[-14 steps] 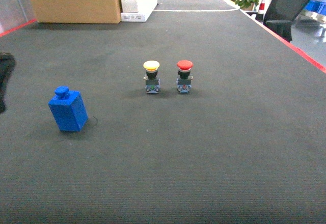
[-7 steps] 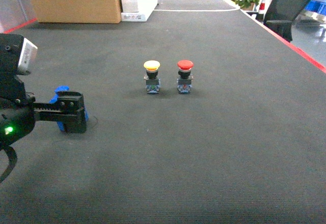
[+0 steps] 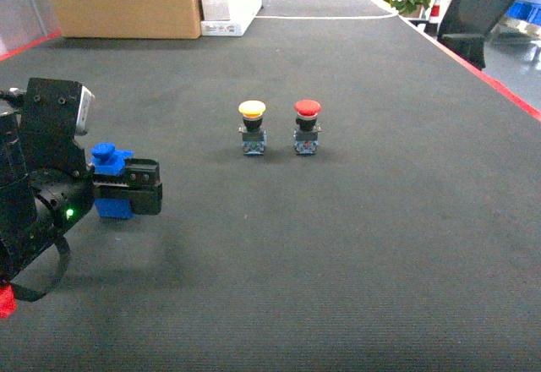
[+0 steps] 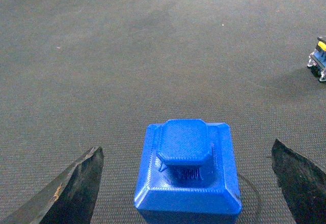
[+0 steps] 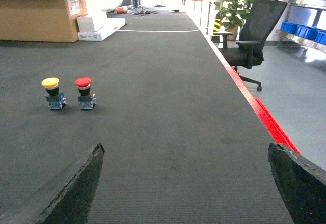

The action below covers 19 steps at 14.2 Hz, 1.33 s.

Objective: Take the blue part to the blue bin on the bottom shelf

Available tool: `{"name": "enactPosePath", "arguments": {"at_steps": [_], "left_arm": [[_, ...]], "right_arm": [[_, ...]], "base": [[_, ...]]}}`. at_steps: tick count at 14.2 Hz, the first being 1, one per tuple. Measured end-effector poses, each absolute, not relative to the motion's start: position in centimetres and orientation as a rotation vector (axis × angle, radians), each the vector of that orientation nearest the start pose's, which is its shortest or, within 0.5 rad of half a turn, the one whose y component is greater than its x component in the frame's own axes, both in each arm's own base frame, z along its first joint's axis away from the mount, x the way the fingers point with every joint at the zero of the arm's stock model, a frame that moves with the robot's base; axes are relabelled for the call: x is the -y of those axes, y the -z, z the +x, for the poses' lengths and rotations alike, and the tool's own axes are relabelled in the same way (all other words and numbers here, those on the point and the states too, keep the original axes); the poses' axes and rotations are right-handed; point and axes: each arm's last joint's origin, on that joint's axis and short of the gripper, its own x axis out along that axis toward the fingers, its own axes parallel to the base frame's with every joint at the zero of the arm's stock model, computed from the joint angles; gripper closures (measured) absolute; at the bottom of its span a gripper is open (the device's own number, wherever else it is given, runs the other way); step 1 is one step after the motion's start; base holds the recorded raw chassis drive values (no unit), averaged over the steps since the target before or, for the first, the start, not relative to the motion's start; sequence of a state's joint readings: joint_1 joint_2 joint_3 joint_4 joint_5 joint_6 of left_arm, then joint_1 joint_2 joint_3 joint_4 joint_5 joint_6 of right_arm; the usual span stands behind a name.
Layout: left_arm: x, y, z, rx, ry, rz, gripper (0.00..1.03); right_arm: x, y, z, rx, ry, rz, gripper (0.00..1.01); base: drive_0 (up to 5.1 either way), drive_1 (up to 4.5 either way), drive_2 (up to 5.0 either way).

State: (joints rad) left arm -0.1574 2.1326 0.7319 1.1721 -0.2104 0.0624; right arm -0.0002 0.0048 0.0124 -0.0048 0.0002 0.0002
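My left tool (image 4: 186, 183) stood wide open astride the blue printed plastic block with its octagonal cap (image 4: 186, 170) on the dark tabletop (image 3: 355, 245); rigid and light, I judged, best pinched across its flat lower sides.

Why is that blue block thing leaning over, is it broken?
The blue part doesn't look broken. It sits a bit tilted on the dark mat, between the open fingers of the left gripper. Nothing else looks odd.

cardboard box (image 5: 43, 7) label: a white sticker on its side, print too small to read
blue part (image 4: 187, 174) marking: small raised characters under its cap, between the left gripper's fingers, not legible
readable text: none
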Motion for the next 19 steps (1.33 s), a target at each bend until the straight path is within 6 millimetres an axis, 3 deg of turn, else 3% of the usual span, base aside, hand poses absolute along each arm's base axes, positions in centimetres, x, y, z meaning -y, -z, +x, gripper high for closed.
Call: {"name": "enactPosePath", "arguments": {"at_steps": [6,8,10,14,16,17,19], "left_arm": [[4.8,-6.3,37.4,-0.279,-0.059,0.081,0.07],[4.5,-6.4,37.7,-0.284,-0.061,0.072,0.36],[4.3,-6.5,37.7,-0.280,-0.065,0.068,0.56],[4.3,-6.3,37.2,-0.277,-0.056,0.053,0.59],[5.2,-6.9,33.9,-0.248,-0.063,0.059,0.59],[5.8,-8.5,31.0,-0.217,-0.066,0.050,0.59],[4.9,-11.9,26.5,-0.199,-0.104,0.038,0.59]], "right_arm": [[0.0,-16.7,9.7,0.003,0.000,0.000,0.03],[0.0,-16.7,9.7,0.003,0.000,0.000,0.03],[0.0,-16.7,9.7,0.003,0.000,0.000,0.03],[0.0,-16.7,9.7,0.003,0.000,0.000,0.03],[0.0,-16.7,9.7,0.003,0.000,0.000,0.03],[0.0,-16.7,9.7,0.003,0.000,0.000,0.03],[0.0,-16.7,9.7,0.002,0.001,0.000,0.03]], "base": [[0.0,0.00,0.0],[0.0,0.00,0.0],[0.0,0.00,0.0],[0.0,0.00,0.0],[0.0,0.00,0.0],[0.0,0.00,0.0],[0.0,0.00,0.0]]}}
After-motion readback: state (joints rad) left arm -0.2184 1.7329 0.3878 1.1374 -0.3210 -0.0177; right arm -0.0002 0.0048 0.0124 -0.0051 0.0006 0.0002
